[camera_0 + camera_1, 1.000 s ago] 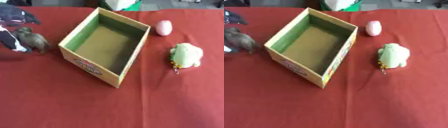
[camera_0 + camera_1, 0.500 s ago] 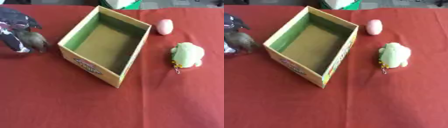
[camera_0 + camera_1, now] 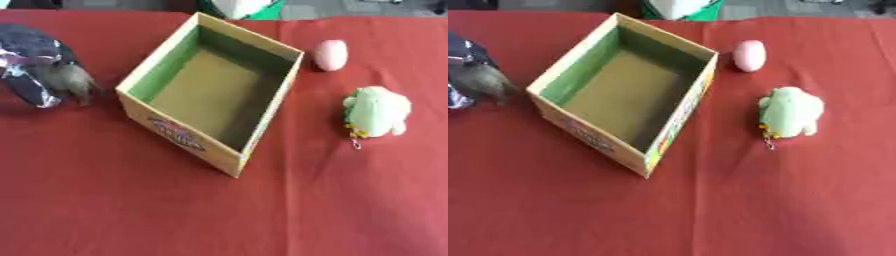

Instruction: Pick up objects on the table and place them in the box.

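An open cardboard box (image 3: 188, 137) with a green inner lining stands askew in the middle of the red table, and nothing lies inside it. Just left of the box sits a small brown furry toy (image 3: 72, 80). My left hand (image 3: 33, 52) comes in from the left edge, its fingers curled over the toy's top and left side. A pink egg-shaped thing (image 3: 330, 54) lies beyond the box's right corner. Further right lies a pale green plush toy (image 3: 376, 111) with a small key chain. My right hand shows in neither view.
The red cloth (image 3: 131, 210) covers the whole table. A white and green object (image 3: 241, 7) stands at the far edge behind the box. Open cloth stretches in front of the box and along the right side.
My left hand has come down and closed over the brown furry toy, which stays in its place. The box, the egg and the green plush have not moved.
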{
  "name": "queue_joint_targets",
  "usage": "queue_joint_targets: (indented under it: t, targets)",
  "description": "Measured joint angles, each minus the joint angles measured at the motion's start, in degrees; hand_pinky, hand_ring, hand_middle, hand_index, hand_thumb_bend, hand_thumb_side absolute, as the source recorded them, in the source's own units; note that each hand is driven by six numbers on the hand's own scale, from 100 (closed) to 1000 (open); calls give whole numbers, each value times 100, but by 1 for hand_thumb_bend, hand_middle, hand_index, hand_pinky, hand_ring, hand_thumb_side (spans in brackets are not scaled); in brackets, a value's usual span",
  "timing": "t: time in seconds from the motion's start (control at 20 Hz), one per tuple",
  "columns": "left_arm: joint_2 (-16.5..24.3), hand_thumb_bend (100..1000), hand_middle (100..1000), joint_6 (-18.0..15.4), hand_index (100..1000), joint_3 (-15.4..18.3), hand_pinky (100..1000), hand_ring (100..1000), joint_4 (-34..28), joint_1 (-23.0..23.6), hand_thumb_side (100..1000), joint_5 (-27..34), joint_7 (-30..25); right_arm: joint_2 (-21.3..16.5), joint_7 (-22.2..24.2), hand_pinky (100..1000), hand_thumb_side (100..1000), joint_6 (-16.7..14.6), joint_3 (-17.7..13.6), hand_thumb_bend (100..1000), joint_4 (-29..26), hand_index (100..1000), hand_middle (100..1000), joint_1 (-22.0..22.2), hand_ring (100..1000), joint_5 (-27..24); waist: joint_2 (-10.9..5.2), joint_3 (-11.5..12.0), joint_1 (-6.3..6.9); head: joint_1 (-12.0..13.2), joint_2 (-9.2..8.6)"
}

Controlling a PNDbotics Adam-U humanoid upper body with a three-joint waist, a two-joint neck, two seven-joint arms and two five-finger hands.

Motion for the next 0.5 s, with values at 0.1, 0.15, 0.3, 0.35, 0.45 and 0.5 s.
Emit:
queue_joint_targets:
  t: [0.1, 0.15, 0.3, 0.35, 0.45, 0.5]
  targets:
    - [-9, 100, 567, 2, 704, 1, 624, 716, 1, 0, 416, 80, 16, 1, -8, 788, 1000, 8, -1, 100, 0, 843, 730, 2, 847, 0, 0, 0, 0, 0, 0]
    - [-12, 100, 549, 11, 683, 1, 614, 703, 1, 0, 420, 113, 30, 3, -10, 788, 1000, 10, -1, 100, 0, 843, 729, 3, 846, 0, 0, 0, 0, 0, 0]
    - [-37, 100, 516, 64, 642, 2, 603, 679, 1, 0, 435, 220, 92, 14, -12, 789, 1000, 14, -1, 100, 0, 843, 729, 6, 846, -1, 0, -3, 0, 0, 0]
    - [-37, 100, 502, 84, 623, 2, 597, 666, 2, 0, 427, 251, 113, 23, -13, 789, 1000, 14, -2, 100, 0, 844, 729, 9, 846, -1, 0, -7, 0, 0, 0]
    - [-38, 100, 483, 121, 597, 2, 580, 639, 12, 2, 410, 303, 154, 41, -13, 789, 1000, 16, -3, 100, 0, 844, 729, 33, 848, -1, 0, -8, 1, 1, 0]
    - [-39, 100, 465, 140, 574, 2, 566, 619, 23, 6, 395, 332, 182, 42, -13, 789, 1000, 17, -3, 100, 0, 844, 729, 43, 848, -1, 0, -11, 1, 1, 0]
